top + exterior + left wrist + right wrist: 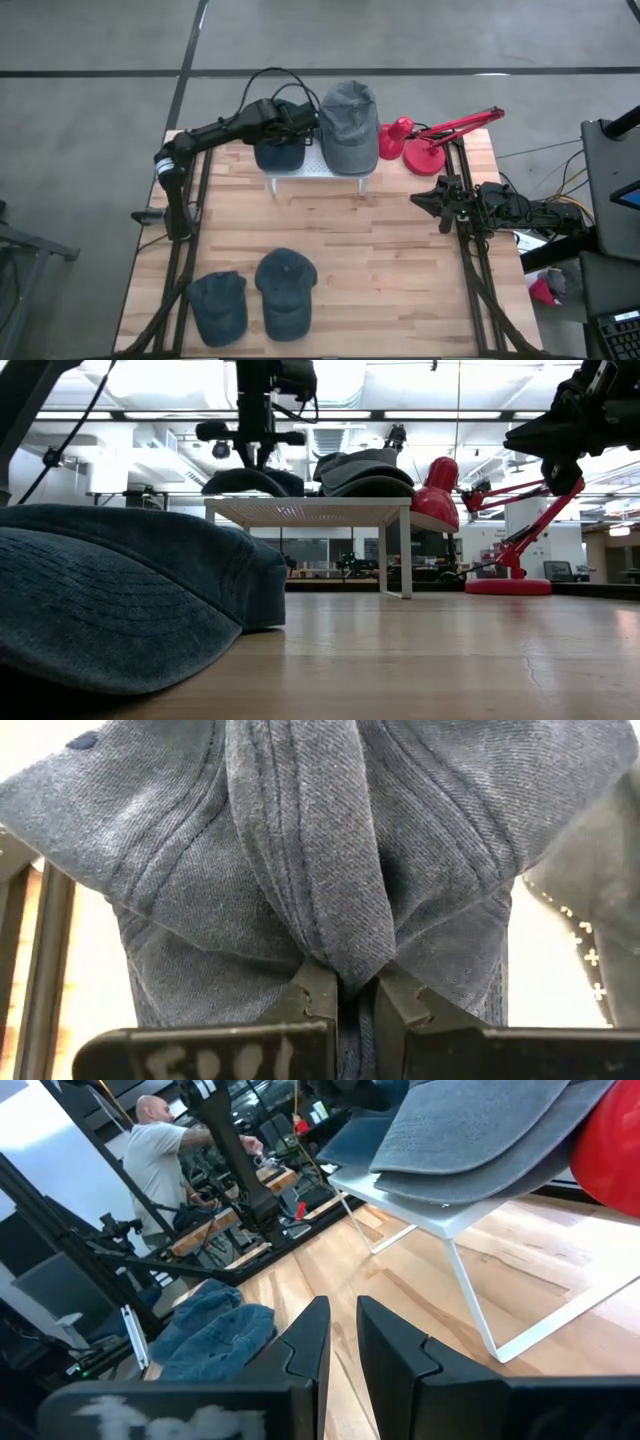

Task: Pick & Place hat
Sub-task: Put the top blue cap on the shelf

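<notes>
A dark blue hat (279, 153) sits on the left part of a white stand (318, 172), next to a grey hat (350, 125) resting on the stand's right part. My left gripper (290, 122) reaches over the stand from the table's left and is shut on the blue hat (300, 840). In the low view, the blue hat (252, 482) and the grey hat (362, 472) both lie on the stand top (320, 510). My right gripper (432, 201) waits shut at the table's right edge, holding nothing. Two more blue hats (218, 306) (285, 291) lie near the near edge. My left gripper pinches a raised fold of the blue hat's crown (350, 955) between its two fingers (316, 992). It comes from above, slanting in from the table's left. The cloth bunches into a ridge at the fingers, and the hat's lower rim appears to rest on the stand top.
A red desk lamp (425, 145) stands at the far right beside the stand. The nearest blue hat (110, 600) fills the left of the low view. Bare wood (350, 240) lies between the stand and the near hats. A person (160, 1155) stands beyond the table.
</notes>
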Available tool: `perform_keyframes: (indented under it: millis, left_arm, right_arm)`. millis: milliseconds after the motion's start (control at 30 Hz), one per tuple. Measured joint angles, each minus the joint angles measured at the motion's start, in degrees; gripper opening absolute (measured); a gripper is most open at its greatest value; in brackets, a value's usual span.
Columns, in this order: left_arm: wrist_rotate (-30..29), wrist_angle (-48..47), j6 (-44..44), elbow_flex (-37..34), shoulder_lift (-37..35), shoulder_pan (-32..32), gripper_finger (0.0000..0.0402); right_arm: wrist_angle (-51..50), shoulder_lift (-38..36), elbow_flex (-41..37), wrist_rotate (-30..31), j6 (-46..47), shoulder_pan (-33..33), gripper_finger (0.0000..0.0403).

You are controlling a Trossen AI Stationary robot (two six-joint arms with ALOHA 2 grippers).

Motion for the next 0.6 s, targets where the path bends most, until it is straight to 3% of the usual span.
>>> perform_keyframes:
  millis: [600]
  left_arm:
    - [4.00, 6.10, 0.29, -0.27, 1.59, 0.03, 0.0020]
  right_arm:
    - [-0.02, 0.00, 0.02, -0.01, -0.15, 0.00, 0.0052]
